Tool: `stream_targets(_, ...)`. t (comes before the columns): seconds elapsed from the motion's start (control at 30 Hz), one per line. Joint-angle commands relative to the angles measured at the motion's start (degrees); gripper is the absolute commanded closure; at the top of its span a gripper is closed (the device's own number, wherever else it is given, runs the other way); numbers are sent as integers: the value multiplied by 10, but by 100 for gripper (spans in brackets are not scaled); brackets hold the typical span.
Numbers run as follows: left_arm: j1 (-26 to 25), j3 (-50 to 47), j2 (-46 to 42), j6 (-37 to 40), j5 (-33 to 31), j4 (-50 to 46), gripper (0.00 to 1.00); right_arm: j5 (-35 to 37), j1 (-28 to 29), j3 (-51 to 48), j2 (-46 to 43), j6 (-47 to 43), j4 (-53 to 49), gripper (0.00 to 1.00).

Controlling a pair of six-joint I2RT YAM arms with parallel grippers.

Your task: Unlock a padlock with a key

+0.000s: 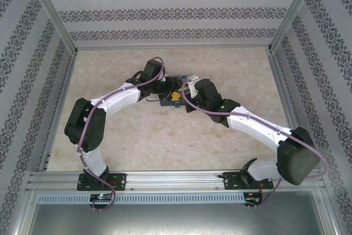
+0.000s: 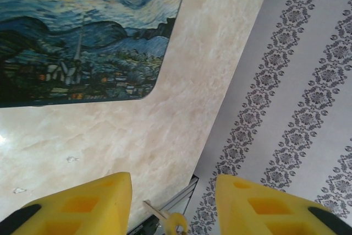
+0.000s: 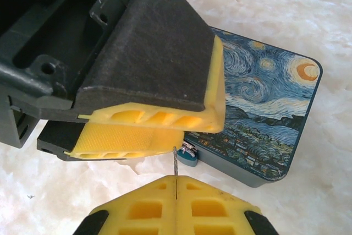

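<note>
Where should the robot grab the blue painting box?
Probably by two opposite side walls of the blue tin, coming down from above: it lies flat on the table, lid up, so only its thin straight edges face each other.

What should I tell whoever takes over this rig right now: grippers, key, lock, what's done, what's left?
Right gripper: shut on the key, its thin shaft pointing at the near edge of the blue tin.
Left gripper: jaws apart, nothing visibly clamped, close over the key's tip.
A small teal-and-metal piece sits against the tin's edge far below the key's tip. It is probably the padlock, but it is mostly hidden.
Done: key gripped and held in the air.
Left: steady the lock, seat the key, turn. The key is not inserted yet.
</note>
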Motion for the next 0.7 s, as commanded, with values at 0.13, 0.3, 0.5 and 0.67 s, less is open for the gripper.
stream_targets(0.13, -12, 18, 12, -10, 11, 19, 64, 5, 8, 20, 10, -6, 2, 100)
stream_targets(0.3, -14, 16, 14, -11, 12, 22, 71, 5, 7, 21, 12, -6, 4, 100)
stream_targets(0.5, -15, 14, 18, -11, 11, 24, 77, 5, 8, 20, 11, -5, 3, 100)
stream_targets(0.67, -14, 13, 21, -10, 11, 24, 86, 5, 7, 21, 11, -5, 2, 100)
